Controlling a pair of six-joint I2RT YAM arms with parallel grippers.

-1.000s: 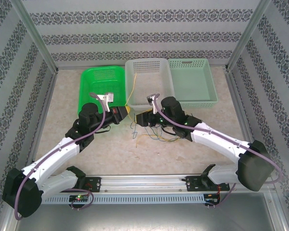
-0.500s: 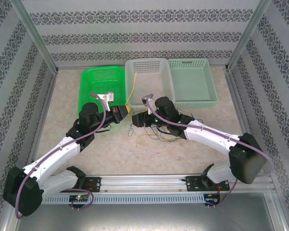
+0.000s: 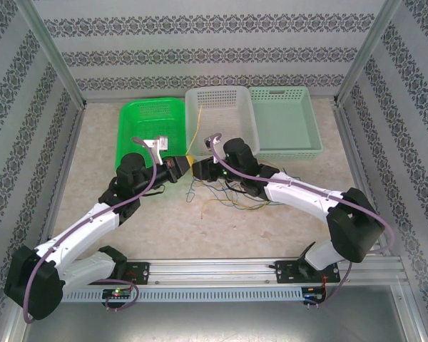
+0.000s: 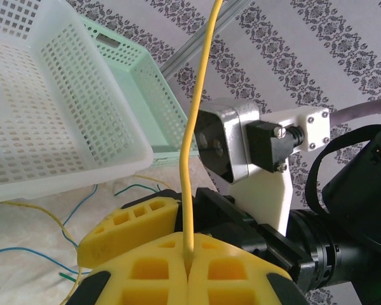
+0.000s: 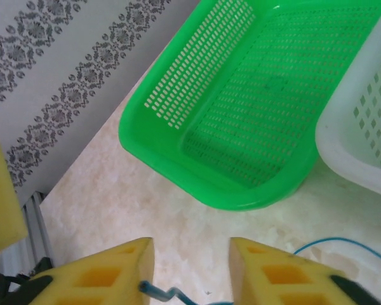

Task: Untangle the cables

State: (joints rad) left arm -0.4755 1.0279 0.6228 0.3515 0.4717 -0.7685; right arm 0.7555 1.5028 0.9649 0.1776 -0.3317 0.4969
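The beige marbled worktop has three mesh plastic baskets along 12 o'clock: green, white and mint. The thin yellow, green and blue cables sit knotted at 6 o'clock of the white one, so I'd say most of the job's left. My left fingers are pressed together on a yellow wire. My right fingers are spread, with a blue wire end in the gap. Basket walls crowd 12, and there's open room toward 6.

A yellow cable, a blue cable, a green cable. A bright green basket, a white basket, a pale green basket. The walls have grey flower stripes. The table is speckled cream. The fingers are yellow.
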